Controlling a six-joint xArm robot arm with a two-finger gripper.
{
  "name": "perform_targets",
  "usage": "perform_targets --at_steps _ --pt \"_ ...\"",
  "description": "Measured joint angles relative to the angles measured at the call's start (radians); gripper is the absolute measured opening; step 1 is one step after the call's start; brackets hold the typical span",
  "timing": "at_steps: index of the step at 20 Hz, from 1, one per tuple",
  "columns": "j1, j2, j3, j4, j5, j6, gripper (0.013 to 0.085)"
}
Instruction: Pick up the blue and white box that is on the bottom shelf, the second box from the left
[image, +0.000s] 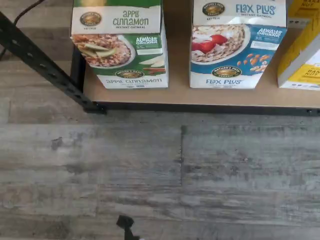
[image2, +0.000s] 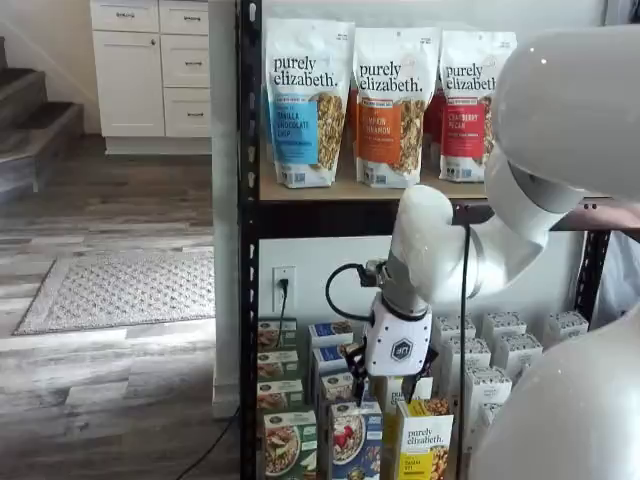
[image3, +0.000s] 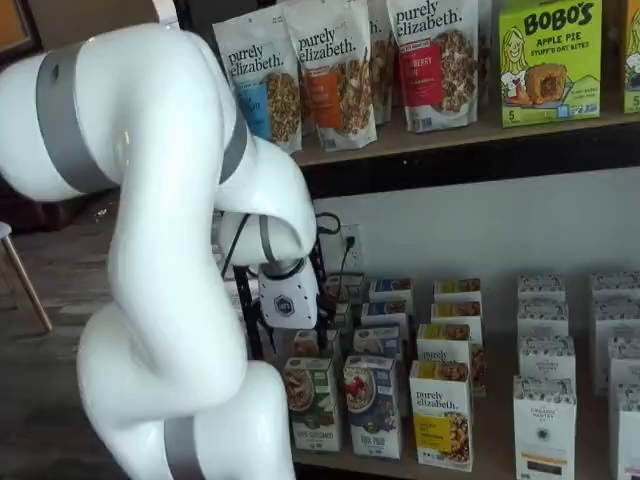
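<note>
At the bottom shelf's (image: 175, 97) front edge, going left to right, stands a green-and-white carton (image: 121, 45), then the blue and white box (image: 236, 44), the task's target, lettered Flax Plus with a bowl and red berries, then a yellow-and-white carton (image: 302, 50) upright just beside it. The target looks light, stiff cardboard, smooth-sided and easy to dent, so a hold across its narrow sides near the top seems safest. The tool (image2: 392, 372) hangs in front of the shelf, over the floor, with nothing in it; its black fingers stand spread to their widest. The neighbours sit near on both sides, the yellow one crowding the right flank, and more cartons stand behind.
</note>
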Motion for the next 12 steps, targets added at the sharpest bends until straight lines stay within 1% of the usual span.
perform_targets --at_steps 6,12 --pt "0.005 0.044 -0.008 0.008 -0.04 -0.004 0.085" --pt "0.011 0.085 -0.018 -0.017 -0.066 0.023 0.085"
